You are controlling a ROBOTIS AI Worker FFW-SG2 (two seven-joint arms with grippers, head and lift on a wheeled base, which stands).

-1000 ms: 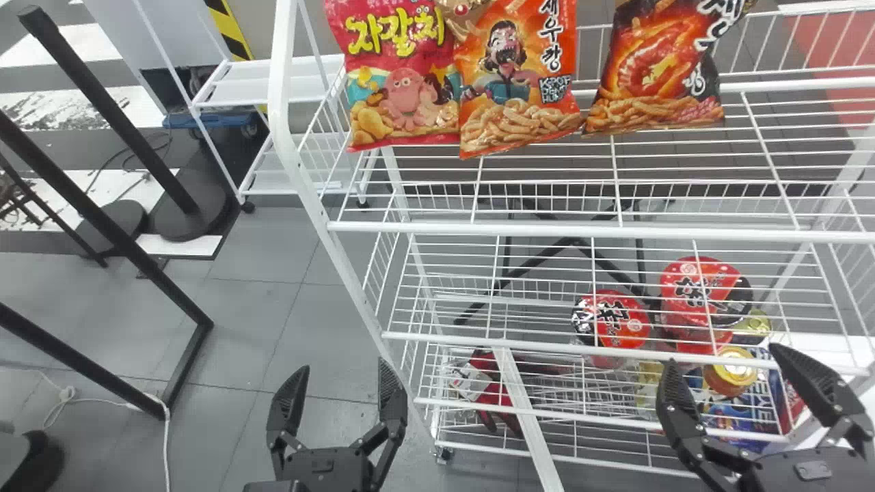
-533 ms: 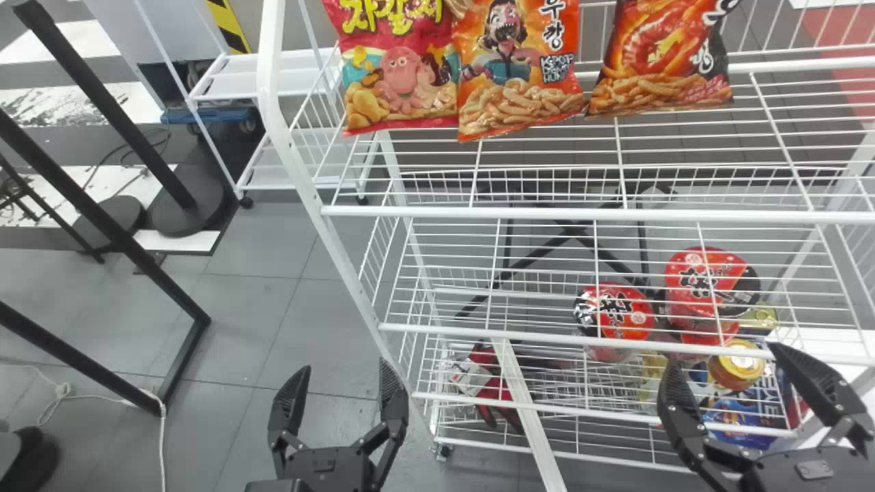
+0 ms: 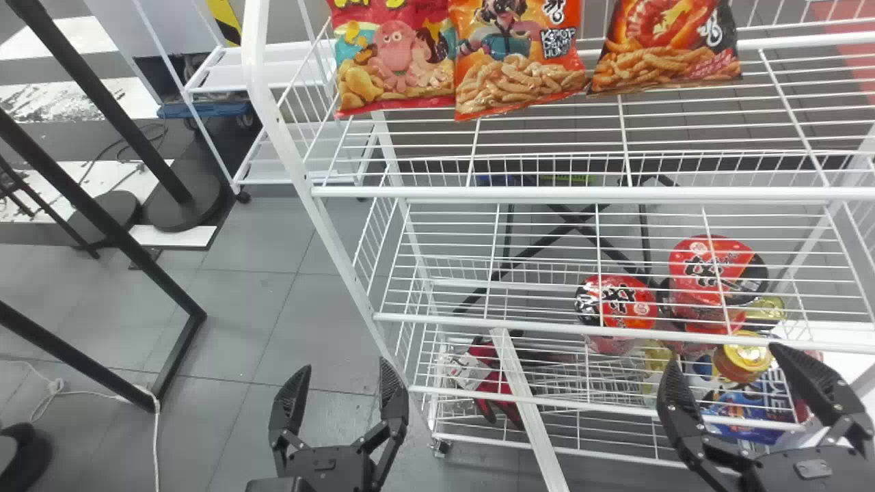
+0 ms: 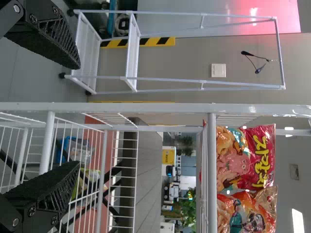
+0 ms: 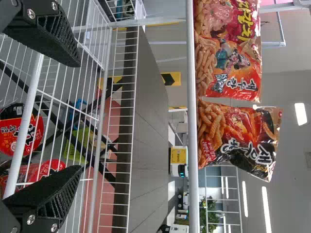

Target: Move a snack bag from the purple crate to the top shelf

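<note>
In the head view (image 3: 345, 365) is not needed to name twice.The head view is cutting the tops of the three snack bags at its upper edge, while the right wrist view is showing the black-and-orange bag (image 5: 240, 138) up to its top. The left wrist view is adding a dark cord (image 4: 255, 60) hanging on the wall (image 4: 184, 63) behind a white cart (image 4: 132, 58).

The bags are standing on the wire top shelf (image 3: 581, 194) of a white rack. Lower in the rack, two red cups (image 3: 618, 301) and a gold-lidded jar (image 3: 745, 355) are resting. Grey tiles are covering the floor (image 3: 328, 294), and black posts (image 3: 75, 195) are standing at the left.

The pink-red bag (image 3: 393, 58), the orange bag (image 3: 516, 55) and the black-and-orange one are turning their printed fronts to the robot. Their long axes are running upward, the black-and-orange one leaning a little to the right.

The left gripper (image 3: 345, 365) and the right gripper (image 3: 722, 354) are waiting low before the rack, both holding their fingers widely spread.
</note>
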